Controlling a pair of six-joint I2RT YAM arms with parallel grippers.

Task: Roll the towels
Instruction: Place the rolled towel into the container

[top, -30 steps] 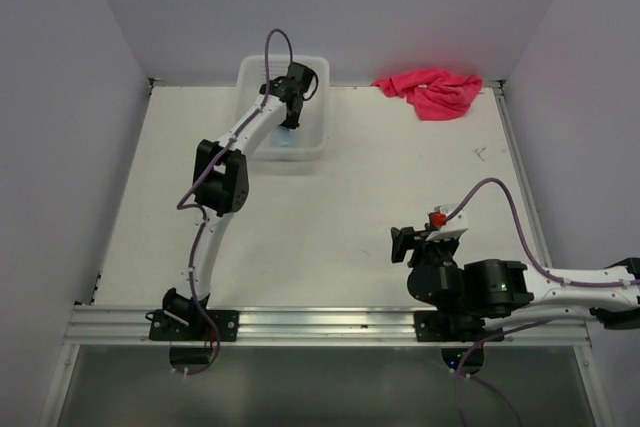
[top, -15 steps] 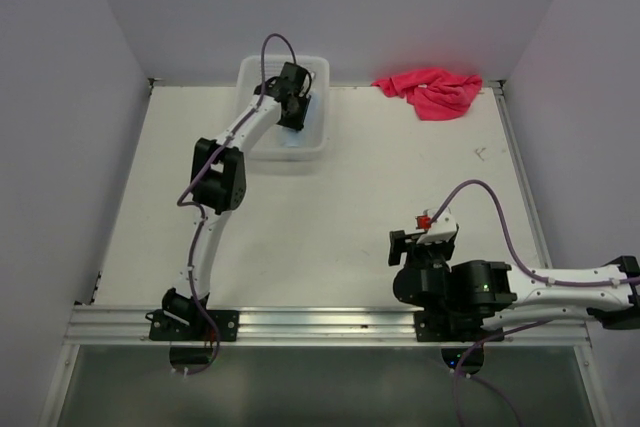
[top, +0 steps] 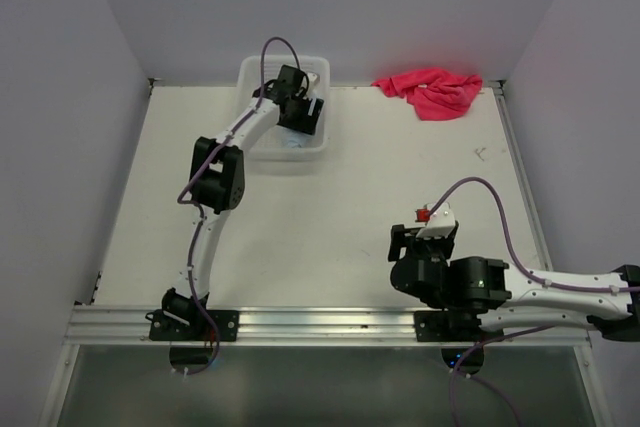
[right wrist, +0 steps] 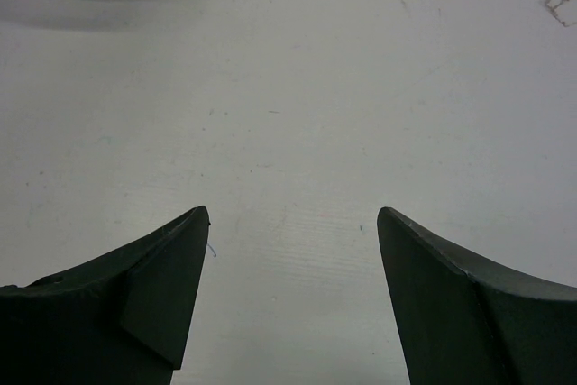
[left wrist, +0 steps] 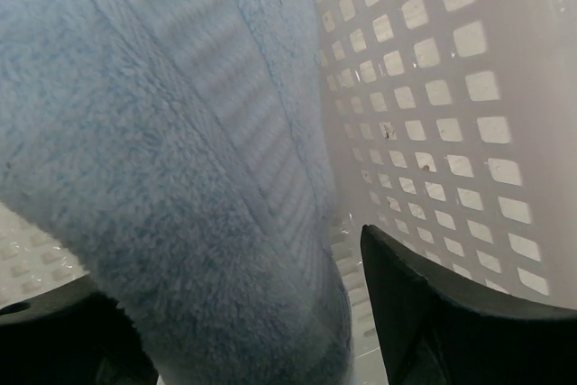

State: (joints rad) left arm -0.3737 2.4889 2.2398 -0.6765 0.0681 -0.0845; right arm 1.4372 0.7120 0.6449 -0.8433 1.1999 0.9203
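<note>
Top view. Shows the left gripper [top: 303,113] lowered into a white plastic mesh basket [top: 250,67] at the far end of the pale tabletop [top: 350,187], fingers spread. Shows a sliver of the light blue terry cloth towel [top: 291,143] just on the near side of that gripper, inside the basket. Places the bright pink-red cloth towel [top: 432,90], crumpled in a heap, well off to the right of the left gripper, at the tabletop's back edge, outside the basket and touched by neither gripper. Finds the right gripper [top: 402,243] raised near its own base, well apart from both towels, with the pink-red towel far ahead of it and the basket far ahead to its left.

Left wrist view. Fills most of the frame with the light blue towel, lying between the two black fingers. Hides part of the left finger [left wrist: 54,331] behind the fluffy edge; cannot tell whether touching. Sets the right finger [left wrist: 451,313] just beside the towel, a thin strip of basket showing between. Reads as released, not clamped. Puts the basket's holed wall close on the gripper's right.

Right wrist view. Shows the black fingers wide apart with only bare tabletop between: released and empty. Catches a corner of the basket far ahead to the left, and a small dark scuff [right wrist: 561,6] far ahead to the right.
</note>
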